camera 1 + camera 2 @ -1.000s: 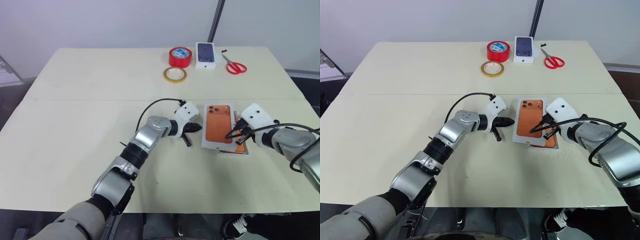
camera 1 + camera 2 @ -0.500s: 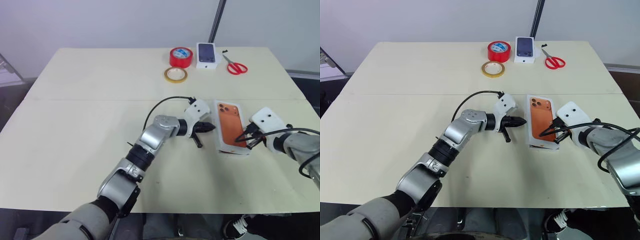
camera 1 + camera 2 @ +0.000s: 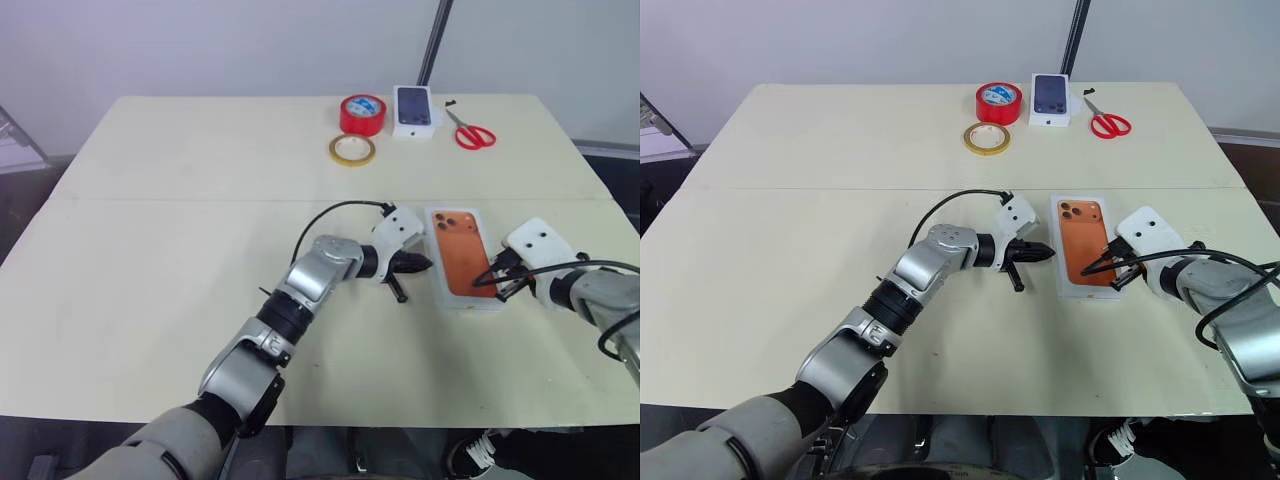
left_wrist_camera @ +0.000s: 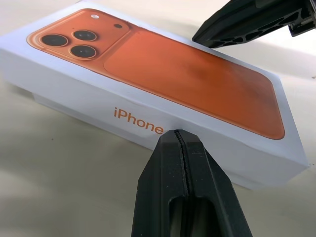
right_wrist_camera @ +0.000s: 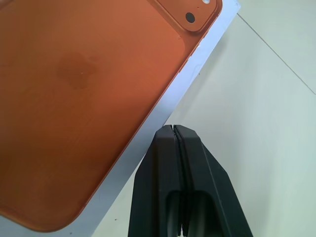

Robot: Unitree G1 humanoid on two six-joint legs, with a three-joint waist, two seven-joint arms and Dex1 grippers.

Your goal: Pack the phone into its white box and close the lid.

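Note:
The white box (image 3: 470, 303) lies on the table right of centre with the lid (image 4: 187, 74) on it. The lid's top is printed with an orange phone, and its side reads "iPhone". The phone is hidden. My left gripper (image 3: 422, 266) is shut, its tips at the box's long left side by the lettering; it appears again as the left gripper (image 4: 178, 137). At the box's right near edge my right gripper (image 3: 480, 282) is shut too, and the right wrist view has the right gripper (image 5: 173, 129) beside the lid's white border.
At the table's far edge stand a red tape roll (image 3: 362, 114), a yellow tape ring (image 3: 351, 150), a white box printed with a dark phone (image 3: 414, 108) and red scissors (image 3: 471, 132). The table's right edge runs close behind my right arm.
The box has slid to the right between my two shut grippers, which moved with it. The lid now sits square, and the orange edge that stuck out beneath it is covered.

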